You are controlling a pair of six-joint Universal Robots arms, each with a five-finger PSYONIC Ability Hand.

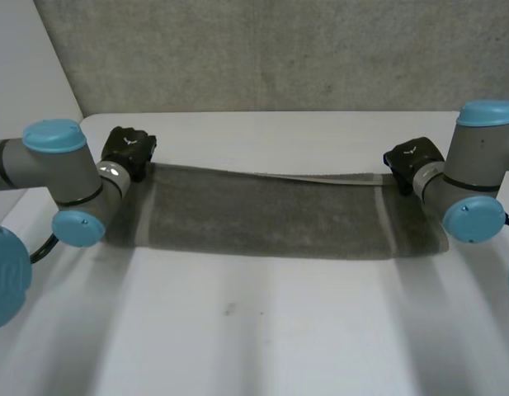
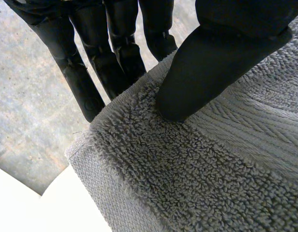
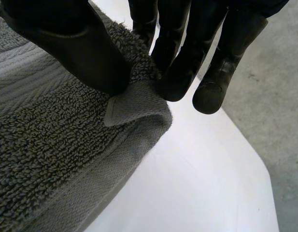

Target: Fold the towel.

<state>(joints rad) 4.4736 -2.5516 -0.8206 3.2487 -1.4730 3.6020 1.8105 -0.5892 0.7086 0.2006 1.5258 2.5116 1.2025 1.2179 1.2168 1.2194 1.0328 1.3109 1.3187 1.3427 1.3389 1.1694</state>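
Nearest us the white table (image 1: 238,330) lies smooth and matt. Across its middle we see the towel (image 1: 262,216), a long grey rectangle of looped terry stretched flat from left to right, its near edge straight on the tabletop. A paler, flat-woven band crosses it near each short end. Along the far edge a thin light hem line runs toward the right, and we cannot tell whether it lies flat or stands slightly raised. The left arm (image 1: 56,165) and the right arm (image 1: 477,165), grey tubes with rounded light-blue caps, reach in over the two ends. The left hand (image 1: 129,151) sits at the far left corner. In the left wrist view its blunt black thumb (image 2: 202,72) presses down on the nubby pile while the straight, close-set fingers (image 2: 91,82) pass behind the edge, so we read the cloth as pinched between them. The right hand (image 1: 413,161) sits at the far right corner. In the right wrist view its thumb (image 3: 76,48) and fingers (image 3: 182,63) pinch the corner, where a small smooth flap of hem (image 3: 134,104) folds over. Beyond the table's far edge lies a rough, speckled grey surface (image 1: 279,49).
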